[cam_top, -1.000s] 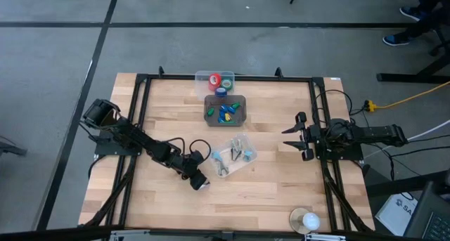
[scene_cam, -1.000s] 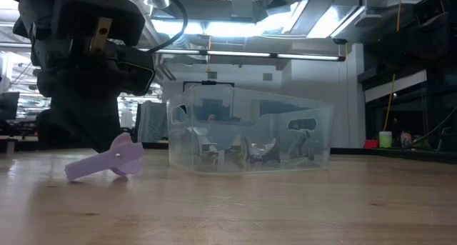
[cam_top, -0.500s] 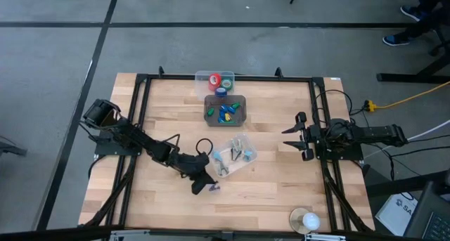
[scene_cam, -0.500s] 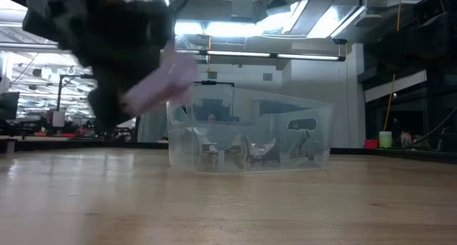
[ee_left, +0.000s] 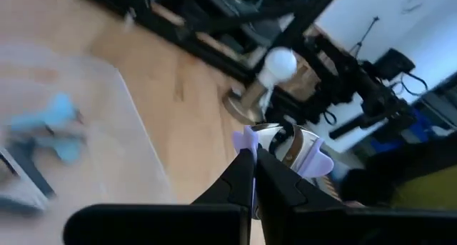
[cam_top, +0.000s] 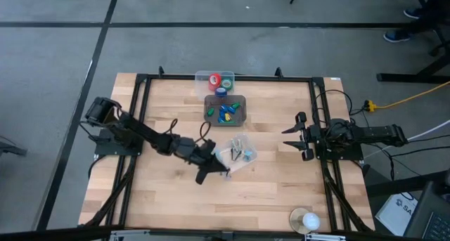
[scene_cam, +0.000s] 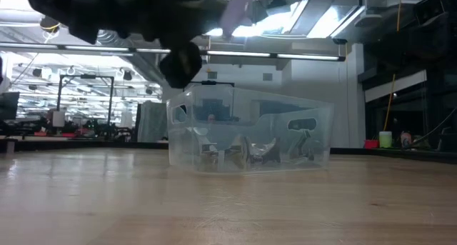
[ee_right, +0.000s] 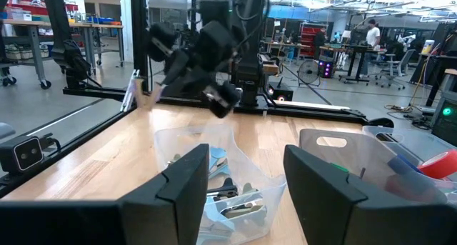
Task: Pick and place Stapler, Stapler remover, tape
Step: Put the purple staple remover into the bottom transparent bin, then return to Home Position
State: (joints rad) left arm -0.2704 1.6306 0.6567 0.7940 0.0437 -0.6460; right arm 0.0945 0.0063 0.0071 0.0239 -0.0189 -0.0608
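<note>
Bright ceiling strip lights (scene_cam: 285, 56) glare behind the low view, silhouetting the motion-blurred left arm (scene_cam: 136, 20), while the wooden table (cam_top: 274, 188) lies evenly lit.

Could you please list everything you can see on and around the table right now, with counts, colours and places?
tape: three rolls, red, green, blue, in the clear bin at the table's far edge
grey tray: one, holding small blue, green and yellow pieces, just nearer than the tape
clear container: one, table centre, holding metal and pale blue items
stapler remover: one, lilac, held above the table beside the clear container
white ball on stand: one, near edge
left gripper: jaws shut on the stapler remover
right gripper: open, waiting at the right side
</note>
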